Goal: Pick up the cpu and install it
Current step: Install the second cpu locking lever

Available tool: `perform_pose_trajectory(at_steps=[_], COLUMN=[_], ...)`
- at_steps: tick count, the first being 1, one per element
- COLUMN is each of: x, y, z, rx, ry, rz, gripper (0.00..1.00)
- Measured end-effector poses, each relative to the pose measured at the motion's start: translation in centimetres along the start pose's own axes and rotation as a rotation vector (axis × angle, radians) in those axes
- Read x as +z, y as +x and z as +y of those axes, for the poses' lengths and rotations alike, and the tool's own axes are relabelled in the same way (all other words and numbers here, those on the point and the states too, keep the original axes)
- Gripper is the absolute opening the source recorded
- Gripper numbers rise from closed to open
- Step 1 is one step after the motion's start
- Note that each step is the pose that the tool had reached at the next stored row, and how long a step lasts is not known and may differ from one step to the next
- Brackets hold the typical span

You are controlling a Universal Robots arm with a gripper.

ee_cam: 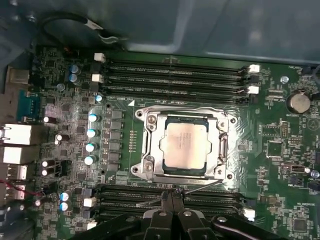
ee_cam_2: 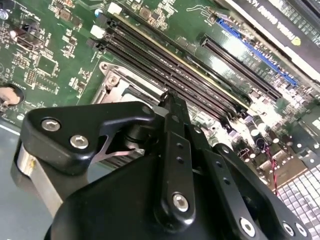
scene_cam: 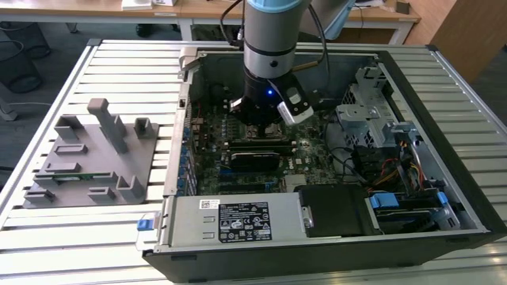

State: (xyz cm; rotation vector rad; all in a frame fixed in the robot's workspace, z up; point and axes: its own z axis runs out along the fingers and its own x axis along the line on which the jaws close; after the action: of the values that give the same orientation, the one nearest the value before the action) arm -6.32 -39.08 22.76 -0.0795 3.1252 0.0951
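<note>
CPU (ee_cam: 186, 148) is already sitting flat in the motherboard socket frame (ee_cam: 184, 116), and the gripper (ee_cam: 172, 196) hovers just beside it, fingers pressed together, holding nothing.

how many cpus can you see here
1. The cpu lies in the socket frame, between two banks of memory slots, in the first wrist view.

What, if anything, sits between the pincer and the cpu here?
Nothing visible. In the first wrist view the cpu lies uncovered in the socket, and the pincer is beside the socket over the memory slots, near the thin lever.
</note>
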Motion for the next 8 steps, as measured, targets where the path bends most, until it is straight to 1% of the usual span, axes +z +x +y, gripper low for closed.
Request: perform_pose_trajectory(at_steps=[3,8], x=[0.47,0.93], y=[0.03,0.27], z=[-0.03,-0.1], rx=[0.0,0.0], ry=[-0.0001,0.0], rz=[0.0,0.0], gripper=[0.11,0.11])
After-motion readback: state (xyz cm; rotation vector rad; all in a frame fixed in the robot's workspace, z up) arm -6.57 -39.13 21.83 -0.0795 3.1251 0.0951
